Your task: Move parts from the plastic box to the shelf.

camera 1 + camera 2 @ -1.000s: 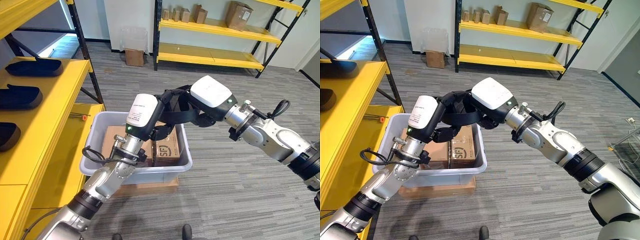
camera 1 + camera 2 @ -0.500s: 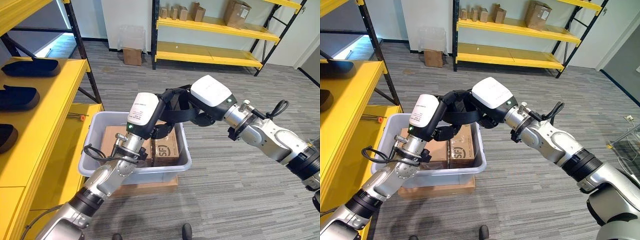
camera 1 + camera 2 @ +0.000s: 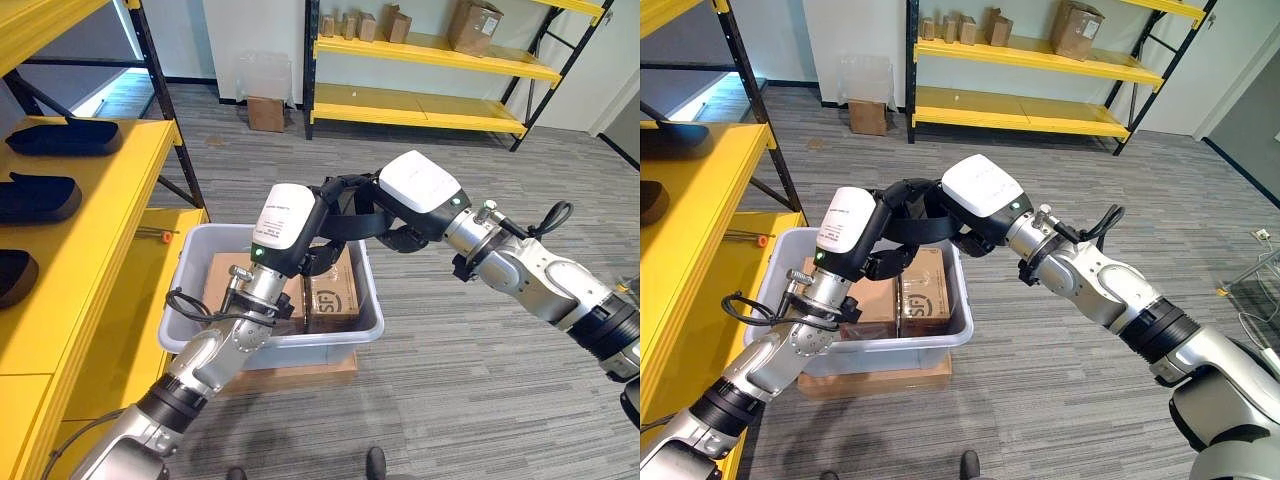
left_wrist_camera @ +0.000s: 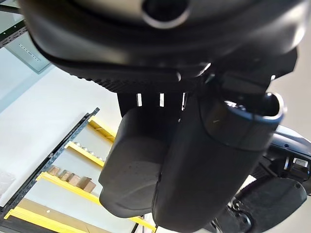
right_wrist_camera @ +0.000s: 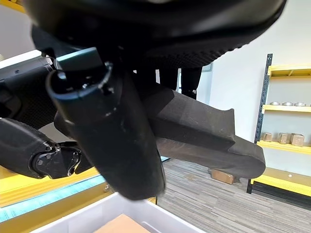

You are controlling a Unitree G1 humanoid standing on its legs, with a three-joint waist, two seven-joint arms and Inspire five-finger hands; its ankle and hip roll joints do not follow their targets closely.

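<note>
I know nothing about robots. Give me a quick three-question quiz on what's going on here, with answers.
1. True or false: the grey box stands on the yellow shelf.
2. What do both hands hold above the box?
A. a cardboard carton
B. a dark part
C. a screwdriver
3. Fill in: inside the box lie brown ____.

Key
1. False: it stands on the floor, on a flat piece of cardboard, beside the shelf.
2. B: the left hand and right hand both grip the dark part, as the wrist views show.
3. cartons.
</note>
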